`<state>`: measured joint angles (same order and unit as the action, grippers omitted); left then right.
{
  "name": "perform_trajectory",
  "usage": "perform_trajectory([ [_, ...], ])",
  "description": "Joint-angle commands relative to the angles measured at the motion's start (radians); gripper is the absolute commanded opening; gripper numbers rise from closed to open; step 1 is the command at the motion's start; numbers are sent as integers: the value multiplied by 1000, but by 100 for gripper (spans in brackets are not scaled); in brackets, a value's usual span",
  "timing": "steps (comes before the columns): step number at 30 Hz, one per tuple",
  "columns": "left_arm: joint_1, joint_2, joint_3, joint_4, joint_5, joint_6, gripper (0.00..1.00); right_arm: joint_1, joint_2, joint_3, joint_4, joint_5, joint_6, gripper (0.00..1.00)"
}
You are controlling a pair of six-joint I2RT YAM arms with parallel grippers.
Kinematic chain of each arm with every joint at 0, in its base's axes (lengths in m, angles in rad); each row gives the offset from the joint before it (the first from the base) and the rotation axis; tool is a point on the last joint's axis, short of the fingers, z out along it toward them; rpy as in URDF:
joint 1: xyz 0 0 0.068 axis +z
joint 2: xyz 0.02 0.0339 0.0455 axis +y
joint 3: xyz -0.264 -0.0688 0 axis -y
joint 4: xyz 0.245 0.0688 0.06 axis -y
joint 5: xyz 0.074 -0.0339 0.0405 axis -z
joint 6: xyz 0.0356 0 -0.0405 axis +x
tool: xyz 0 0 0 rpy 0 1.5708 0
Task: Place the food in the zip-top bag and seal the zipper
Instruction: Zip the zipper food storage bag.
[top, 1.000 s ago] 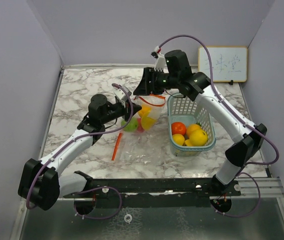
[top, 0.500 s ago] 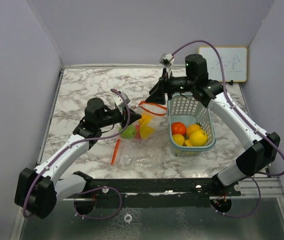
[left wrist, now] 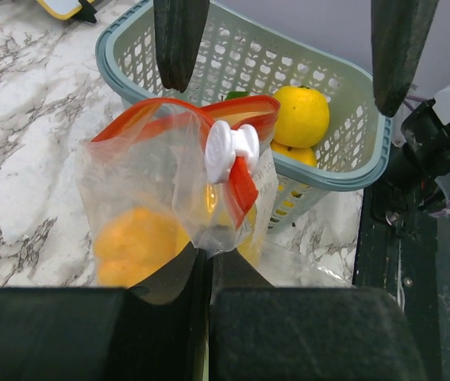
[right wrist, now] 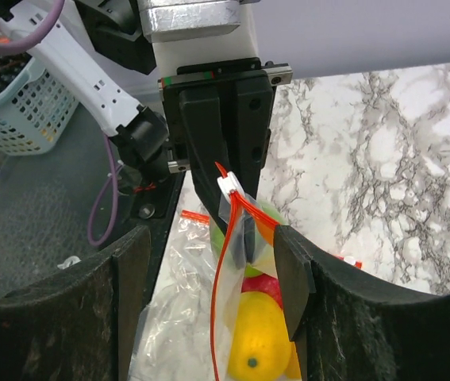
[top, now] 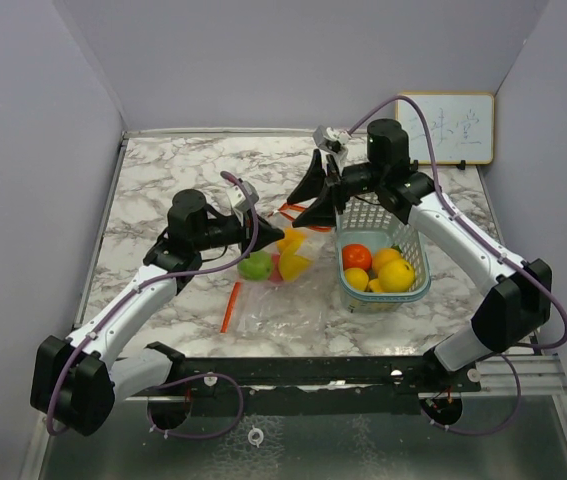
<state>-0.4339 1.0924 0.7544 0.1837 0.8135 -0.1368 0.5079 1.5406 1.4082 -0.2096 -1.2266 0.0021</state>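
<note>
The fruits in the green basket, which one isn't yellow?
The orange-red fruit, at the left of the basket in the top view. The other fruits visible there are yellow, including the big yellow one to its right.

Blue handwriting on one board, not legible.
The small wood-framed whiteboard [top: 445,127] at the far right corner of the marble worktop [top: 163,180] carries a few blue handwritten strokes, too small and blurred to read; no other lettering can be made out.
</note>
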Motion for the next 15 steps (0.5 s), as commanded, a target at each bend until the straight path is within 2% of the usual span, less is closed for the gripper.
perform_trajectory([
  [1, 3, 0, 39, 12, 60, -23, 0, 26, 6, -23, 147, -83, -13, 63],
  [5, 2, 2, 52, -15, 65, -12, 0, 72, 13, -35, 115, 13, -59, 62],
  [8, 2, -1, 49, -17, 71, -15, 0, 75, -5, -66, 160, 96, -60, 62],
  [15, 3, -13, 47, -22, 71, -20, 0, 75, 29, -50, 114, 111, -103, 62],
])
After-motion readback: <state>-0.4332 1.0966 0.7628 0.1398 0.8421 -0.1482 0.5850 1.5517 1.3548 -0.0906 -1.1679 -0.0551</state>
